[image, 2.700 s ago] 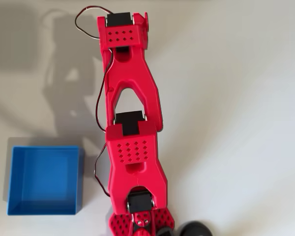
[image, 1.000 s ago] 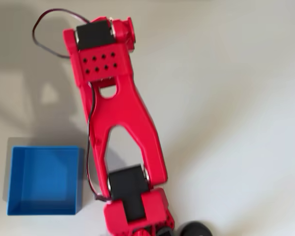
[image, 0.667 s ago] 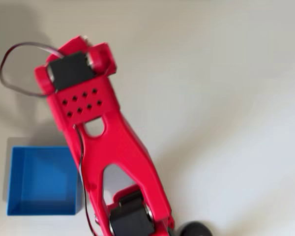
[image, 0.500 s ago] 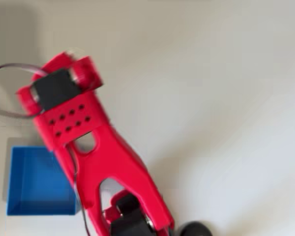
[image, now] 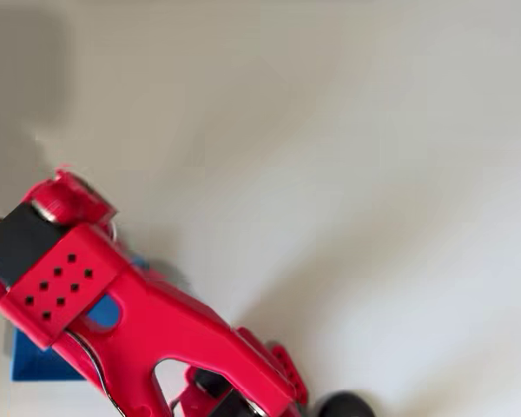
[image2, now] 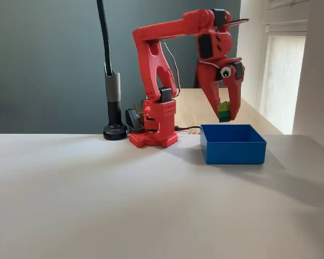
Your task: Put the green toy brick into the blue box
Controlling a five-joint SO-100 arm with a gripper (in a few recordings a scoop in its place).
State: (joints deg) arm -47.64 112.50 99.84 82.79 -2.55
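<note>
In the fixed view the red arm [image2: 162, 65] rises from its base at centre frame, reaches right across the upper part of the picture, and its gripper [image2: 224, 116] points straight down at the right of centre. The two fingers [image2: 234, 97] are clamped on the green toy brick [image2: 223, 111], a lime-green block pinched at the fingertips with a darker band at its lower edge. The brick hangs in the air, directly over the blue box [image2: 233, 144], apart from it and a little above the rim. The box sits on the white table [image2: 124, 205] at the right of centre, just beside the arm's base and to its right. A black lamp post [image2: 111, 86] stands on a round foot left of the base, in front of a dark grey wall [image2: 43, 59].

In the overhead view the arm [image: 148, 321] sweeps across the lower left of the frame, slightly blurred, and covers most of the box [image: 35, 367]; a blue corner peeks out at the lower left edge and a blue patch shows through the gap in the arm. The black round foot [image: 343, 406] sits at the bottom edge.
</note>
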